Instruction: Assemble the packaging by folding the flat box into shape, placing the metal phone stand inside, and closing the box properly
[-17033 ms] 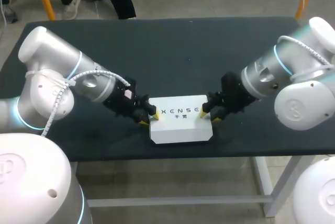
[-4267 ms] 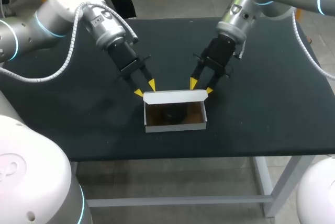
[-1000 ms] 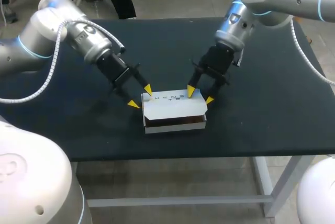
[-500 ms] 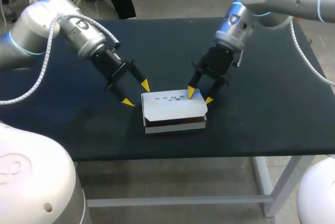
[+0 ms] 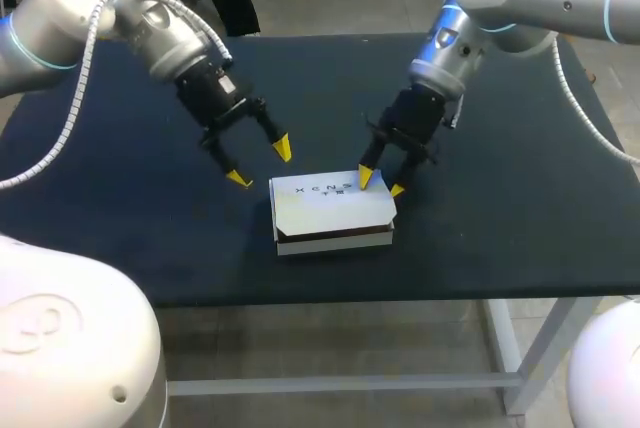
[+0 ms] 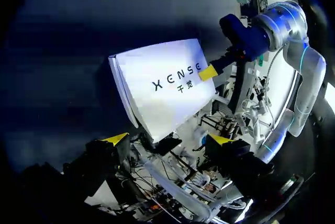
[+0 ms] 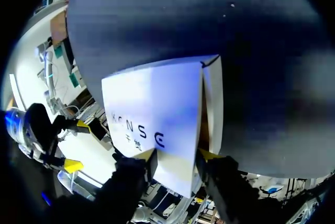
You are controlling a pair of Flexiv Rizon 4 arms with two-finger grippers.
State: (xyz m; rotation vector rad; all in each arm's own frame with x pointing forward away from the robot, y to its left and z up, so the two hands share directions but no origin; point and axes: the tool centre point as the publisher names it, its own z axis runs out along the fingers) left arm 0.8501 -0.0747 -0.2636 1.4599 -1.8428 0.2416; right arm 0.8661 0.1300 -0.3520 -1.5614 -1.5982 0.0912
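Left fingers [image 5: 260, 163] hang wide open, empty, beside the box [image 5: 335, 241] on the desk [image 5: 500, 198]; my right fingers [image 5: 381, 184], spread, press its lid [image 5: 320, 200]. I judge folding done, stand hidden, lid not yet tucked.

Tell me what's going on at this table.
Two robot arms are closing a white box on the dark table. Its lid is folded down, but a dark gap shows along the front, so it isn't fully shut. The right gripper is open and straddles the lid's back right corner, with one yellow tip on top. The left gripper hovers open off the back left corner, touching nothing.
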